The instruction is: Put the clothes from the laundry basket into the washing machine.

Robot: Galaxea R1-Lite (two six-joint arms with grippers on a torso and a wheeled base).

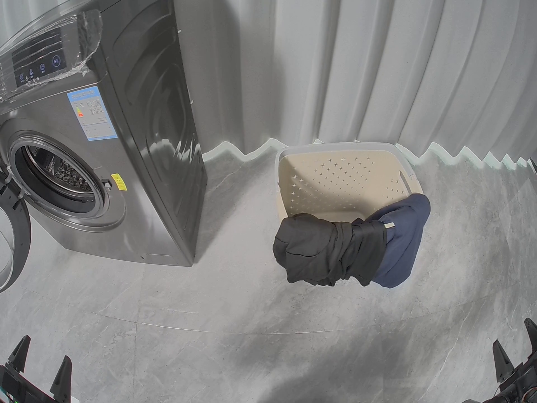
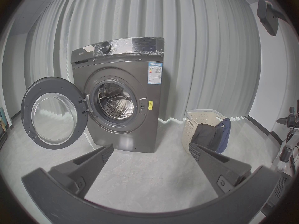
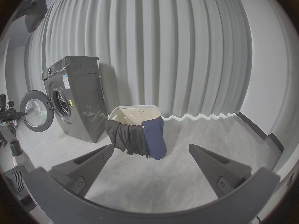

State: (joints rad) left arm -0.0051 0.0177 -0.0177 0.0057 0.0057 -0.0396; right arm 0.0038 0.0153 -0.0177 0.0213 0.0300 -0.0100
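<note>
A grey front-loading washing machine (image 1: 112, 141) (image 2: 124, 94) (image 3: 78, 94) stands on the floor at the left, its round door (image 2: 53, 112) (image 3: 35, 111) swung wide open and the drum (image 2: 116, 103) bare inside. A cream laundry basket (image 1: 347, 177) (image 2: 199, 119) (image 3: 134, 114) sits to its right. A black garment (image 1: 324, 250) (image 2: 207, 136) (image 3: 126, 137) and a dark blue garment (image 1: 405, 239) (image 2: 225, 133) (image 3: 154, 137) hang over the basket's near rim. My left gripper (image 1: 39, 365) (image 2: 149, 151) and right gripper (image 1: 517, 351) (image 3: 149, 151) are both open, holding nothing, well short of the basket.
Pale pleated curtains (image 1: 363, 57) run along the wall behind the machine and basket. Grey tiled floor (image 1: 251, 331) lies bare between me and the basket. The open door juts out into the floor at the far left.
</note>
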